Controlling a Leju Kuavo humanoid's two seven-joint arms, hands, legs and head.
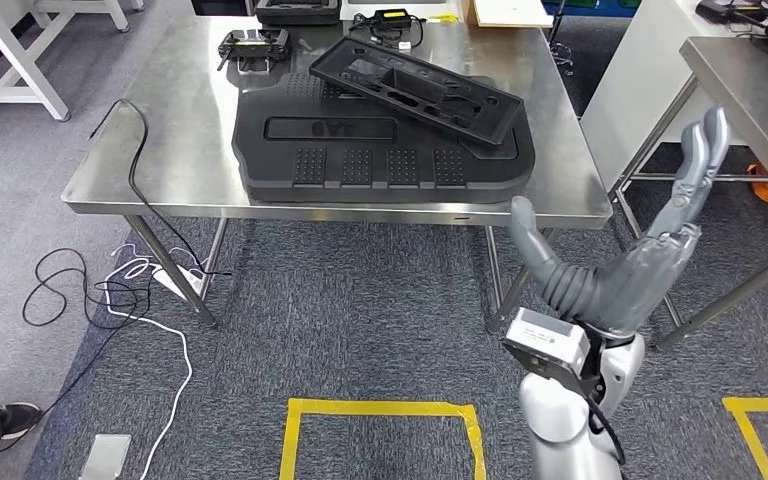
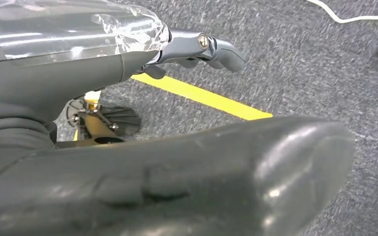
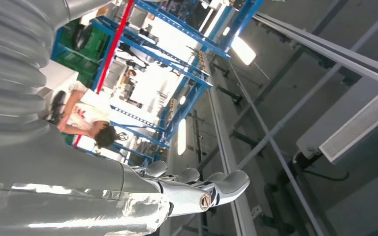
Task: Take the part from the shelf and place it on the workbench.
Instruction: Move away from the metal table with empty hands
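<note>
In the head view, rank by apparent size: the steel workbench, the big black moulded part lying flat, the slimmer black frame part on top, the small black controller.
1. Steel workbench
2. Big black moulded part lying flat
3. Slimmer black frame part resting on it
4. Small black controller, at the table's far side, so farther away; clearly smallest anyway.

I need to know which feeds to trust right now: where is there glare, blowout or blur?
Head view: sharp and evenly lit, soft glare on the steel workbench. Left wrist view: the left robot hand, close to the lens, is soft; the carpet and yellow floor tape are clearer. Right wrist view: aimed upward, ceiling lights and the area behind the blue shelving blown out; right robot hand readable.
</note>
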